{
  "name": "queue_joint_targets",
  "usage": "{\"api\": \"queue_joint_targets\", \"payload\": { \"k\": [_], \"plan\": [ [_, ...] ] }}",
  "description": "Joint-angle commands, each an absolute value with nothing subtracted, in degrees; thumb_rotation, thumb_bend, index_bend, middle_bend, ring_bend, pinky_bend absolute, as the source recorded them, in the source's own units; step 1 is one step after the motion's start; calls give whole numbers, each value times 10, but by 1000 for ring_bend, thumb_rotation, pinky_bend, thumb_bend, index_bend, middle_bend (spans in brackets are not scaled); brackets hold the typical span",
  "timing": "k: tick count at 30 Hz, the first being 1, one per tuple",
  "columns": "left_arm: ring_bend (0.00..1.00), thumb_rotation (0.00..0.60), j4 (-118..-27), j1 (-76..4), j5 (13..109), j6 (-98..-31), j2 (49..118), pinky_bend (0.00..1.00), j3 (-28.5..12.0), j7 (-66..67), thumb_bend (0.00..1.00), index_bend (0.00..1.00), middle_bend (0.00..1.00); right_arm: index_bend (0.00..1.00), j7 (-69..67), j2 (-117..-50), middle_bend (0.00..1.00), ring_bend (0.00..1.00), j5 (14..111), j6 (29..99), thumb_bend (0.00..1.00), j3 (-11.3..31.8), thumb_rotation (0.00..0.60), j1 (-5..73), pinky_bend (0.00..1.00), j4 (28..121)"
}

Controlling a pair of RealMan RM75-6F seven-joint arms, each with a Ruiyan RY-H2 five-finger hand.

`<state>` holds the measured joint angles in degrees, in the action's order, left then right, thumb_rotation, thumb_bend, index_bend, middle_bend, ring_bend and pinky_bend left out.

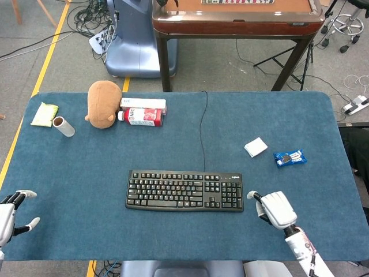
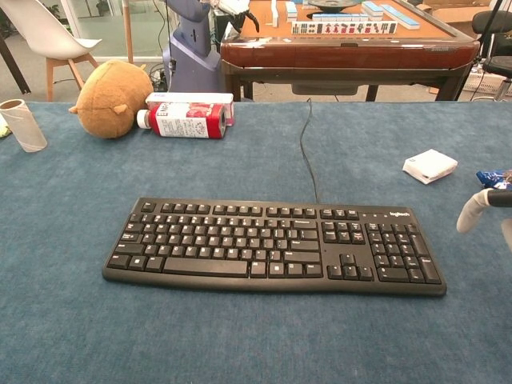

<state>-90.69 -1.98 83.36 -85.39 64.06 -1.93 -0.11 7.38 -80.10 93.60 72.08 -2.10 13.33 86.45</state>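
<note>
Keyboard [image 1: 184, 191] centre of blue mat, R hand [image 1: 277, 209] just beside its right end, holding nothing, fingers apart, L hand [image 1: 8, 216] at mat's near-left edge, fingers spread, empty.

Black keyboard [image 1: 184, 191] lies flat, lengthwise, mid-table, cable trailing away.

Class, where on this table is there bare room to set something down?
Bare cloth lies between the keyboard and the plush toy, and left of the keyboard. It is crowded around the red bottle and beside the white packet.
</note>
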Motion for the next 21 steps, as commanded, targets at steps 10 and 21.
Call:
{"api": "queue_joint_targets", "payload": {
  "k": [10,21],
  "plan": [
    [341,600,-906,-19,835,-855,640,572,-19,-4,129,348,332,392,100,-835,1000,1000,914,681,1000,-28,600,149,1000,838],
    [341,600,-906,-18,834,-856,639,572,-19,-6,130,348,332,392,105,-847,1000,1000,907,675,1000,-32,600,153,1000,828]
  ]
}}
